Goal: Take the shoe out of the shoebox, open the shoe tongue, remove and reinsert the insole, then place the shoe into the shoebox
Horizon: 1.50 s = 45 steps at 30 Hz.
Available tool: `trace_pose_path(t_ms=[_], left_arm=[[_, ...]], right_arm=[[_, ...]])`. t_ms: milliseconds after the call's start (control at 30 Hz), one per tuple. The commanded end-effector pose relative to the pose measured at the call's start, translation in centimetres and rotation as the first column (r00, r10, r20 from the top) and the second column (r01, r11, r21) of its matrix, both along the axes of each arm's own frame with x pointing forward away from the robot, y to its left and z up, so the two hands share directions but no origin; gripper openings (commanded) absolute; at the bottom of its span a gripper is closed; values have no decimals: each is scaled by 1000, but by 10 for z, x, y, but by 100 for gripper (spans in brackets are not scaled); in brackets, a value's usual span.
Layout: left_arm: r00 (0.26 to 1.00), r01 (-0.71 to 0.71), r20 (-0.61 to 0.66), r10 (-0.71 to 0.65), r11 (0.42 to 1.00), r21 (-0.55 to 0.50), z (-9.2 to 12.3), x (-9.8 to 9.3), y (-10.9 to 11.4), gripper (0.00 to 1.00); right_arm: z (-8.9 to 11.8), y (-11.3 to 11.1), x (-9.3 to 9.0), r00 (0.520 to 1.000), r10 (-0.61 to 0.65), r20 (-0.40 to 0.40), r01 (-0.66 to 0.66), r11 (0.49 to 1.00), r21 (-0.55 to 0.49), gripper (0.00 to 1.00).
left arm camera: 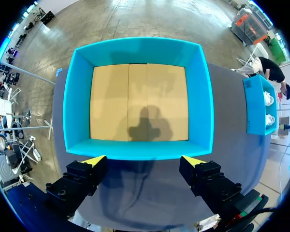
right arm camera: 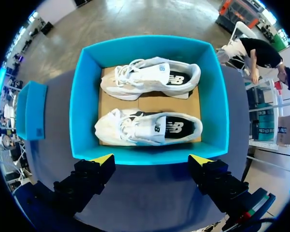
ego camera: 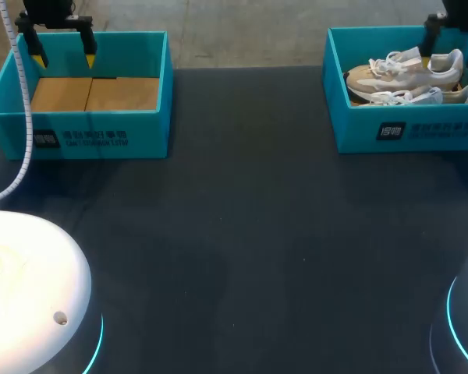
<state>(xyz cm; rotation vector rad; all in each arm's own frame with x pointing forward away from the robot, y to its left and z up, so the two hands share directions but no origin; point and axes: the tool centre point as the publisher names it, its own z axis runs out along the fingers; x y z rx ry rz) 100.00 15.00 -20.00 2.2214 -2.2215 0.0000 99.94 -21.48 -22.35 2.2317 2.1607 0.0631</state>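
Wide-open left gripper (left arm camera: 144,160) hangs over a teal box (left arm camera: 72,106), wide-open right gripper (right arm camera: 151,158) over the shoebox (right arm camera: 81,111), whose two shoes (right arm camera: 150,128) show fully only in its wrist view.

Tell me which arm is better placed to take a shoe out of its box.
Right. The right gripper hangs open over the shoebox holding the shoes; the left gripper hangs open over the empty shoebox across the table.

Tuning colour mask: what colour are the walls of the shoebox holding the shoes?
Turquoise shoebox walls, clearest in the right wrist view.
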Motion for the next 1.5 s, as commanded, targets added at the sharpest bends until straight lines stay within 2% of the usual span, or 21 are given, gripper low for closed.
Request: trace_pose_path(t_ms=[33, 367, 500, 700, 1067, 1500], left_arm=[[1000, 0, 0, 0, 1000, 0, 0, 0, 0, 100], [1000, 0, 0, 0, 1000, 0, 0, 0, 0, 100], [1000, 0, 0, 0, 1000, 0, 0, 0, 0, 100], [1000, 0, 0, 0, 1000, 0, 0, 0, 0, 100], [1000, 0, 0, 0, 1000, 0, 0, 0, 0, 100], [1000, 0, 0, 0, 1000, 0, 0, 0, 0, 100]], right_arm=[[-3, -4, -8, 1000, 1, 27, -1, 1000, 10, 100], [-3, -4, -8, 1000, 1, 27, -1, 1000, 10, 100], [-14, -16, 1, 999, -14, 35, 15, 1000, -25, 100], [-28, -31, 9, 998, 4, 63, -2, 1000, -22, 100], [-53, -55, 25, 1000, 12, 21, -11, 999, -43, 100], [-75, -91, 32, 1000, 6, -17, -7, 999, -47, 100]])
